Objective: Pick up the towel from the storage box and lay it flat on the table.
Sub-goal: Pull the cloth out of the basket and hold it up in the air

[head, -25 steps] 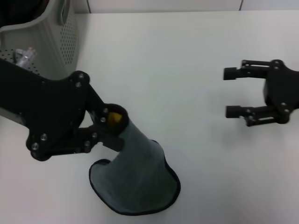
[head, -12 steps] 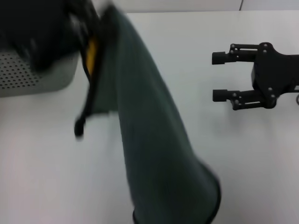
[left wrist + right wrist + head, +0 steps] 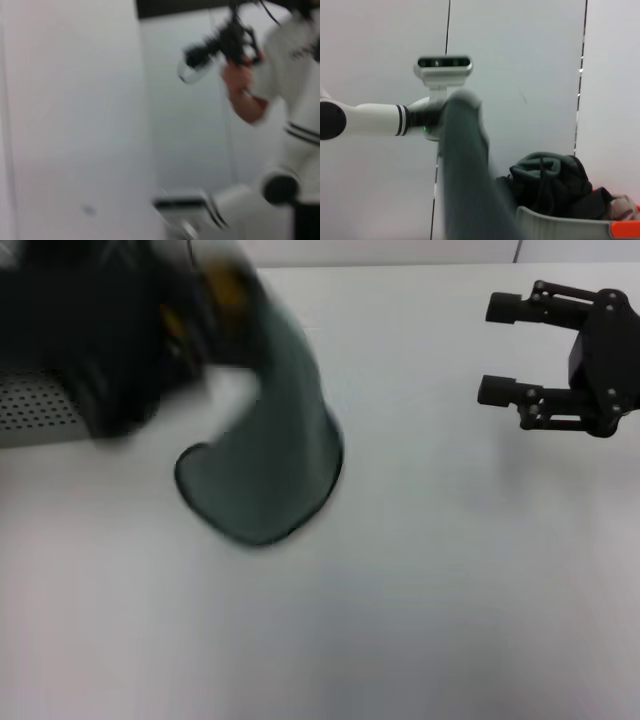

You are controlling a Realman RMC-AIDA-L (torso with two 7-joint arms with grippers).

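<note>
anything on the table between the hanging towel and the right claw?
No. Head view shows only bare table between the towel and the right claw.

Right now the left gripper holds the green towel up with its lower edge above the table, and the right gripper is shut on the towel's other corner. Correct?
Not quite. The head view shows the right gripper open and well clear of the towel, over bare table. The left gripper does hold the towel, lower edge above the table.
</note>
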